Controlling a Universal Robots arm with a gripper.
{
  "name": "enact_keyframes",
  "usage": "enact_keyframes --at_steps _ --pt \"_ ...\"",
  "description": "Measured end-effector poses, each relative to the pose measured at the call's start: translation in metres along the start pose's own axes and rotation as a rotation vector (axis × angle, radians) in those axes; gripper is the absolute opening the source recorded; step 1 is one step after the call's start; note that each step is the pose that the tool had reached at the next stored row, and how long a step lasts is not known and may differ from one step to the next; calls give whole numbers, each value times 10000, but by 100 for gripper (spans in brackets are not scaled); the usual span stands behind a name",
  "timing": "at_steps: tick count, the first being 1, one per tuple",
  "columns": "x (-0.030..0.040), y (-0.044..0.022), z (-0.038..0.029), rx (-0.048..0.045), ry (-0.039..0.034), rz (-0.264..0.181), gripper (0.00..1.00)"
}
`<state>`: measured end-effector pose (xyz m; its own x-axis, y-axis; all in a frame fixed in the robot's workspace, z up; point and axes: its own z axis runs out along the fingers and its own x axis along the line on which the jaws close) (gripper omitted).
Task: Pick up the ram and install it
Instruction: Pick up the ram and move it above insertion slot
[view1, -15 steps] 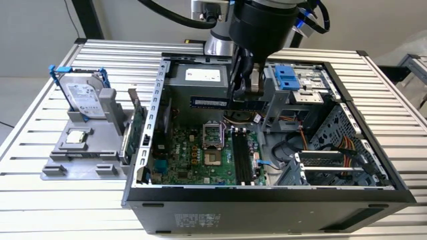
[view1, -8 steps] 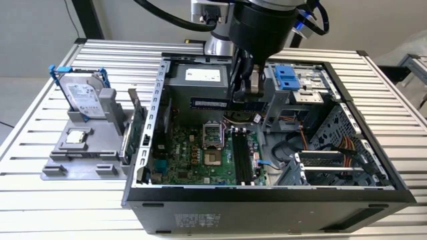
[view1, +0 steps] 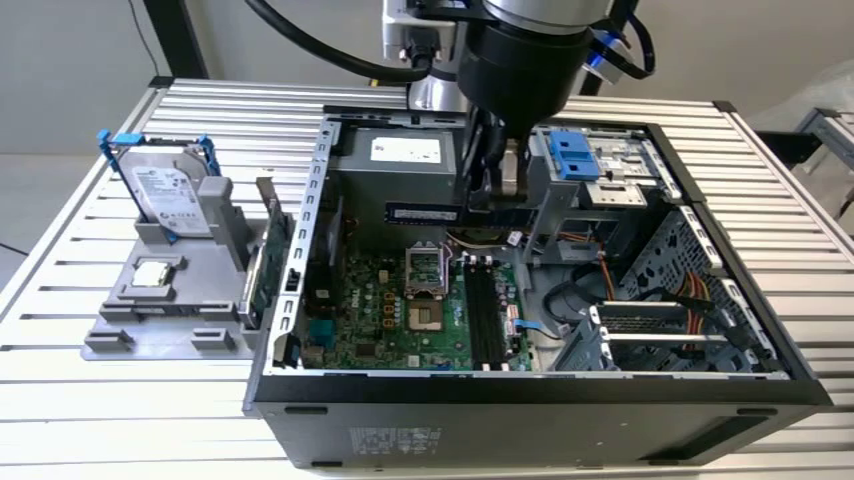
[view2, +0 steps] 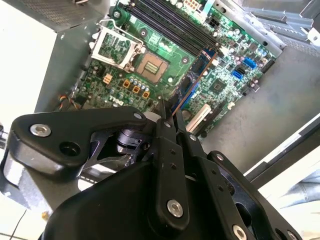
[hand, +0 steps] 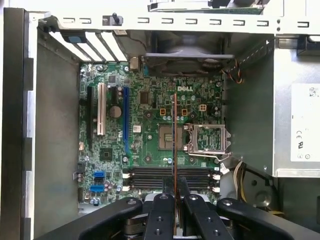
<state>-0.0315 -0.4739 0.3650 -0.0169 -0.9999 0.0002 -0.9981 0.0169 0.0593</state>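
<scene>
The black two-finger metal gripper (hand: 174, 202) sits closest to the lens in both wrist views. Its fingers (hand: 162, 216) are clenched on the ram (hand: 174, 145), a long, narrow, dark green-blue circuit-board stick seen there edge-on as a thin line.

In the exterior view the ram (view1: 424, 212) hangs level in mid-air inside the open black tower computer case (view1: 534, 405). It juts from the gripper (view1: 483, 205) toward nine o'clock, clear above the green motherboard (view1: 394, 315). The long black memory slots (view1: 483, 315) lie at six o'clock of the gripper, apart from the stick and running crosswise to it.

Room is tight:
- **Twelve o'clock:** the grey metal power-supply box (view1: 400, 165) stands just behind the ram.
- **Three o'clock:** a blue-and-grey drive cage (view1: 587, 165) stands just beside the gripper.
- **Nine o'clock:** the case's perforated wall (view1: 310, 220) is near the stick's free end.

Outside that wall, a large green card with a metal bracket (view1: 274, 265) stands on edge. Further toward nine o'clock is an upright grey hard drive in a blue frame (view1: 174, 195). All of it sits on the ribbed aluminium table (view1: 134, 420).
</scene>
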Motion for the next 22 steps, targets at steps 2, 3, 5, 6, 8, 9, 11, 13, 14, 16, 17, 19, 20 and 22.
enact_keyframes --at_steps 2,3,5,6,8,9,11,13,14,16,17,19,20,22 --pt "0 -2 11 39 0 -2 0" --pt "0 -1 17 61 -1 -1 0" --pt "0 -2 27 97 -2 0 0" --pt "0 -2 31 111 -2 0 0" --pt "0 -2 36 124 -1 -1 0" --pt "0 -2 36 124 0 -1 0" --pt "0 -2 38 126 -2 -1 0" --pt "0 -2 38 125 -1 -1 0" --pt "0 -2 40 126 -2 0 0" --pt "0 -3 44 126 -3 -1 0" --pt "0 -3 47 126 0 -1 0" --pt "0 -3 53 126 4 0 0" --pt "0 -3 55 126 4 0 0" --pt "0 -3 59 126 4 0 0"
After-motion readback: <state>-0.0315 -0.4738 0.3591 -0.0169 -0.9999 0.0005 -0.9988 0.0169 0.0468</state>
